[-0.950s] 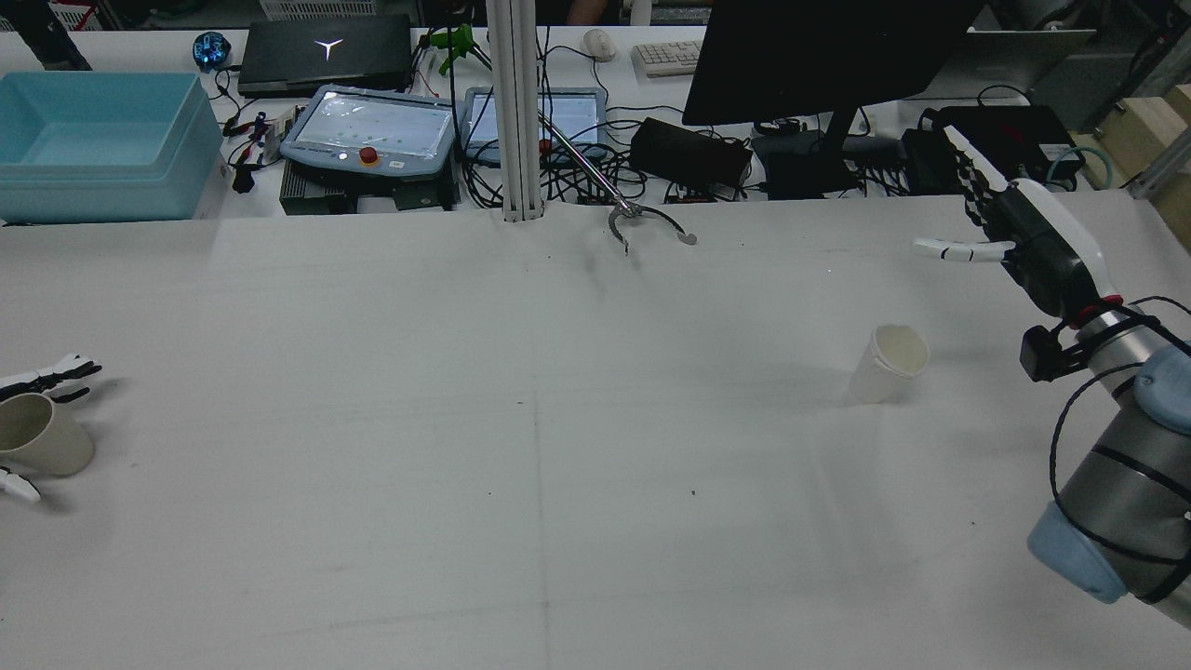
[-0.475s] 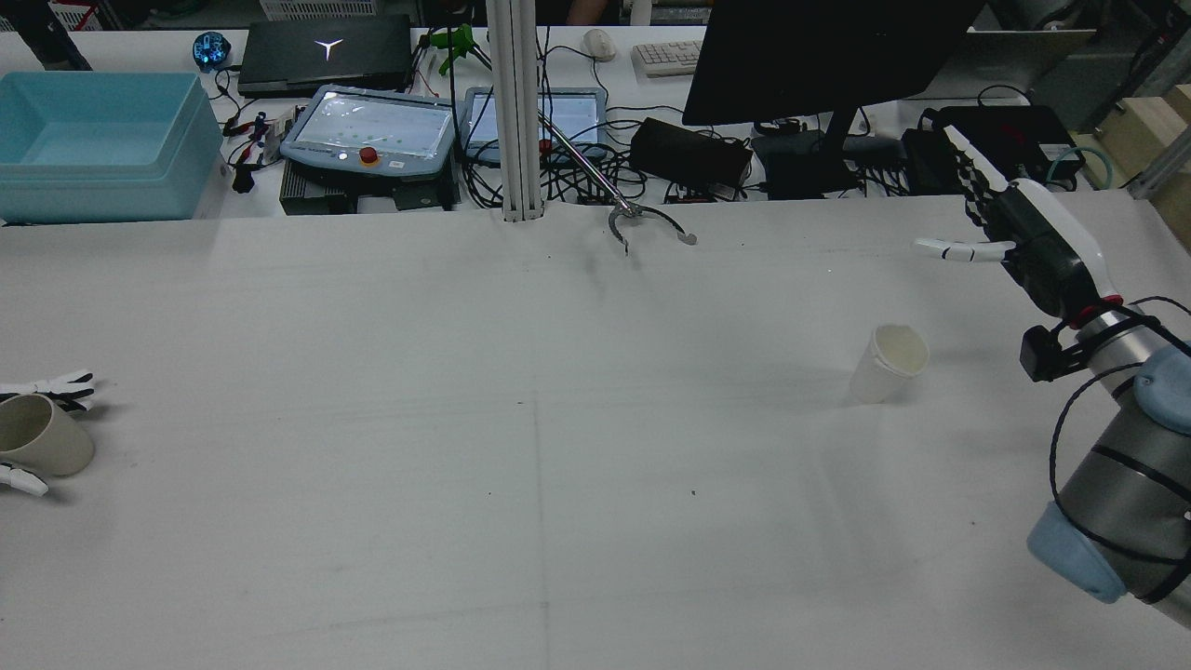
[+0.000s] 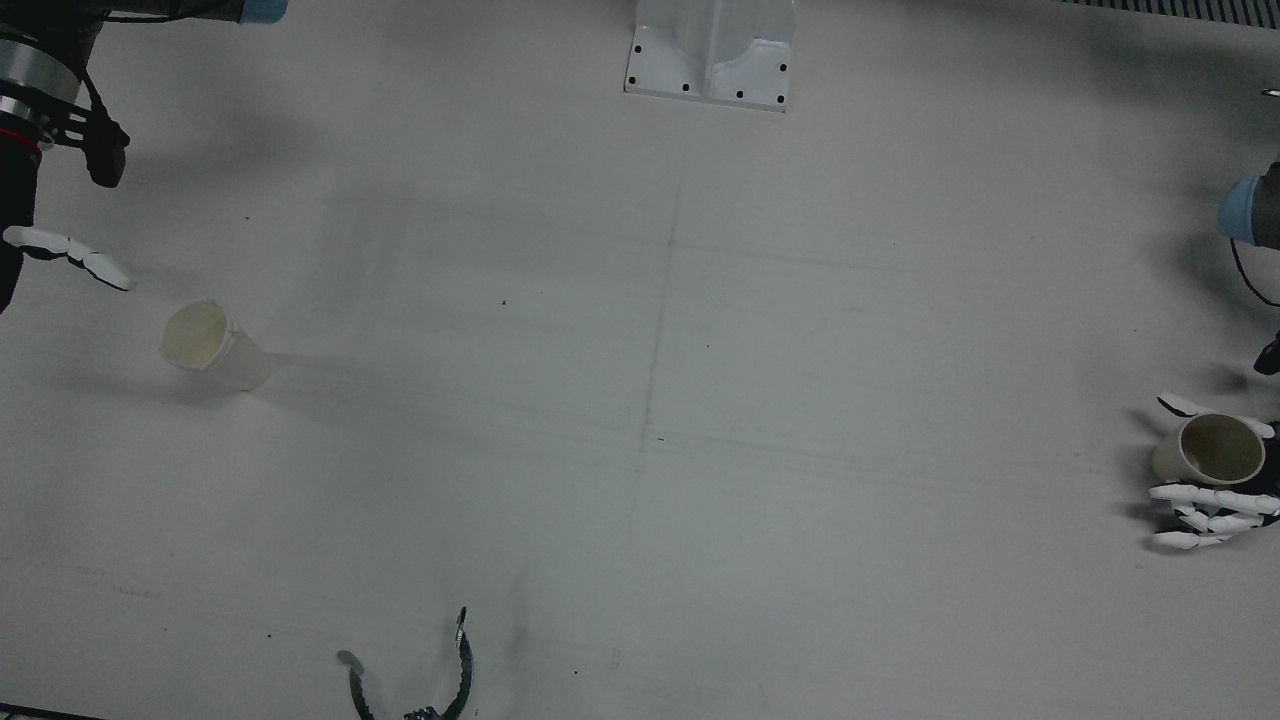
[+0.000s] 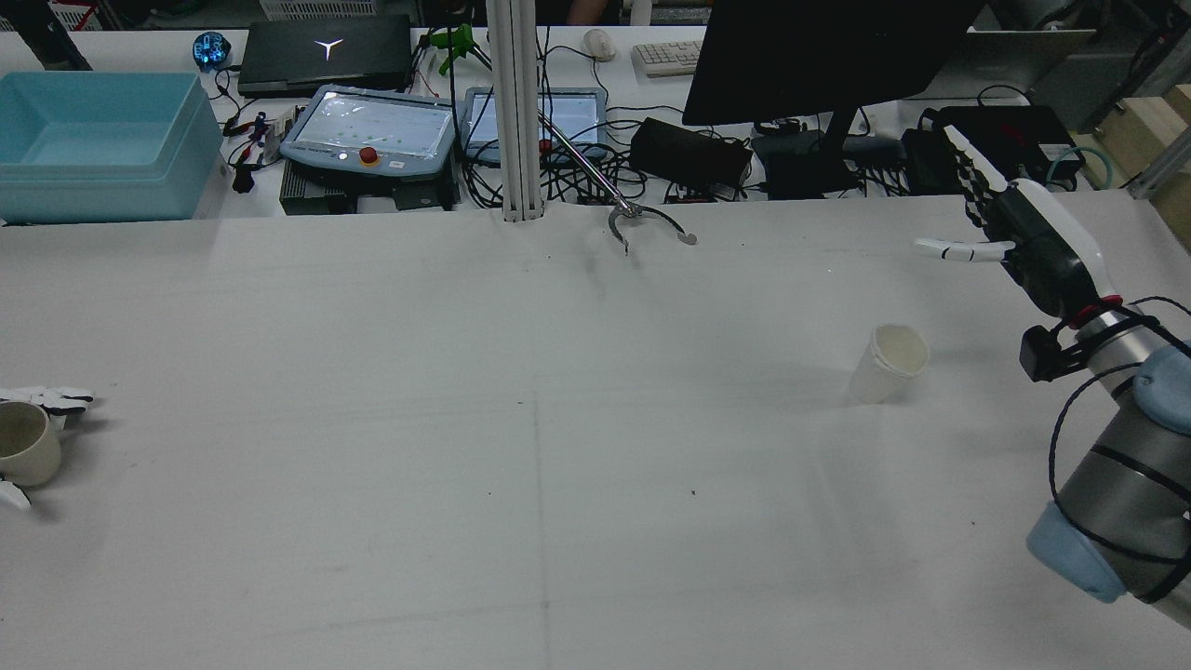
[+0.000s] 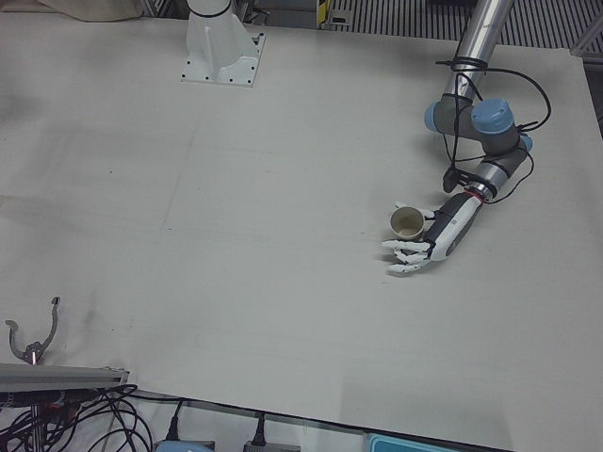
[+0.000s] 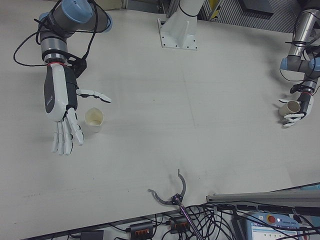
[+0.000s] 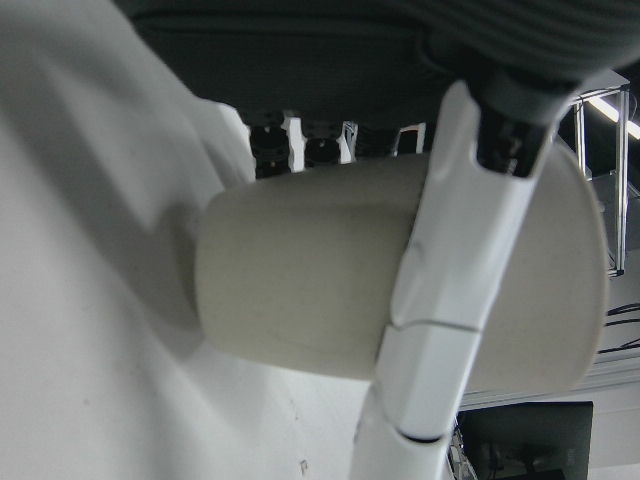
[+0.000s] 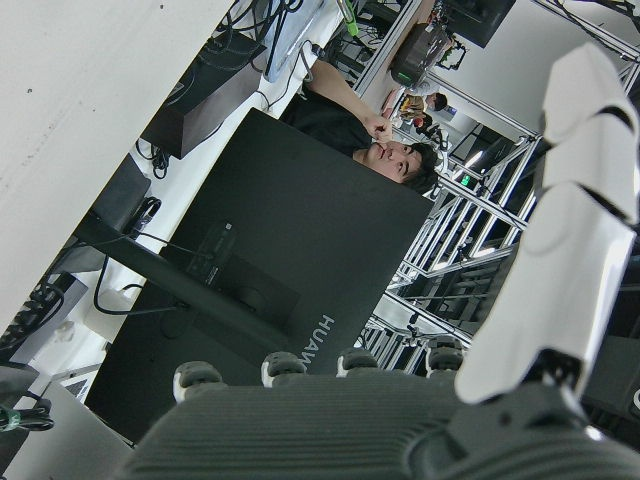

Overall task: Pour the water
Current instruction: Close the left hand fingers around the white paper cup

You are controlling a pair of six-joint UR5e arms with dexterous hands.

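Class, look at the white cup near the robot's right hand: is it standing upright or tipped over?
Upright. The white cup stands on its base on the table, its round mouth facing up, apart from the open right hand.

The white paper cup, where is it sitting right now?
The white paper cup stands on the table on the robot's right half, in the rear view's right part, just in front of the open right hand and untouched by it.

Left hand (image 5: 429, 247) clasped, right hand (image 6: 61, 111) splayed
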